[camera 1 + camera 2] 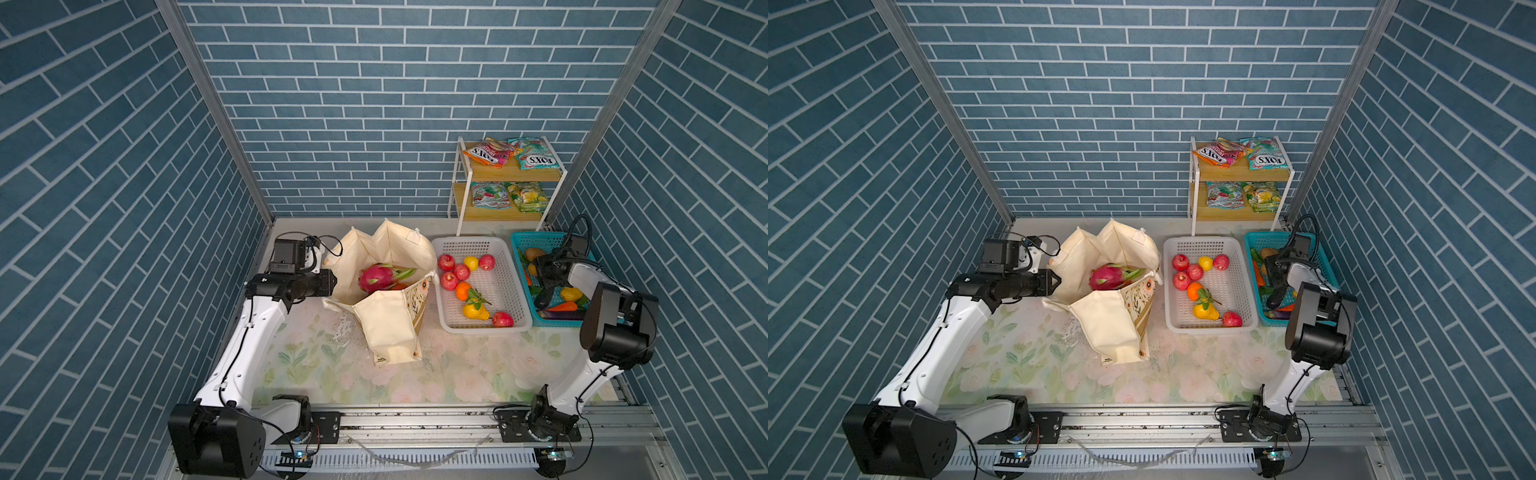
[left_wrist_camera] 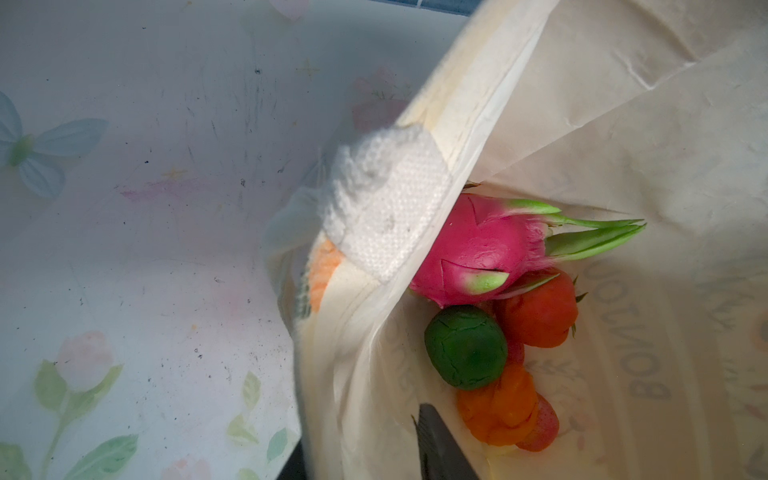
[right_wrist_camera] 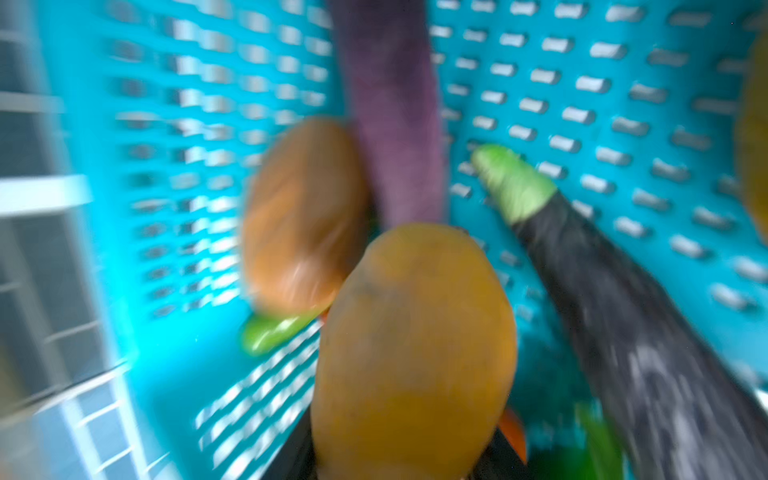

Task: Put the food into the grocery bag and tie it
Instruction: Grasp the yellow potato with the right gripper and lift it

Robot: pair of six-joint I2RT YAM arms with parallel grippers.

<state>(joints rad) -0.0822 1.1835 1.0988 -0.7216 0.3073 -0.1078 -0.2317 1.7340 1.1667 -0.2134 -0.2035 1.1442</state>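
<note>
Counter (image 1: 316,374): floral top. Its left edge meets the brick wall, and the left arm lies along that edge. The front half is bare between the two arm bases.
Left tool (image 1: 331,281): at the left rim of the grocery bag (image 1: 386,328), pinched on the cloth of that rim, with one finger inside the mouth.
Grocery bag: stands left of centre with its mouth wide, and a dragon fruit (image 1: 376,279) lies inside. A narrow gap separates it from the white basket (image 1: 482,329).
White basket: holds red apples (image 1: 446,262), an orange (image 1: 463,291) and yellow pieces (image 1: 473,311). Its right half is mostly free.
Shelf (image 1: 536,178): back right corner, with packets (image 1: 489,152) on both tiers.
Teal basket (image 1: 524,242): just beside the white basket, near the right wall.
Right tool (image 1: 543,298): low in the teal basket among vegetables. Both top views hide its jaws.
Left wrist view only: beside the dragon fruit (image 2: 478,245) lie a green piece (image 2: 465,347), a red piece (image 2: 536,316) and orange pieces (image 2: 498,407). A white handle strap (image 2: 386,199) is sewn to the rim.
Right wrist view only: blurred. A yellow-brown piece (image 3: 415,353) sits between the dark fingers, and I cannot tell whether they clamp it. A dark aubergine (image 3: 623,311) lies alongside.
</note>
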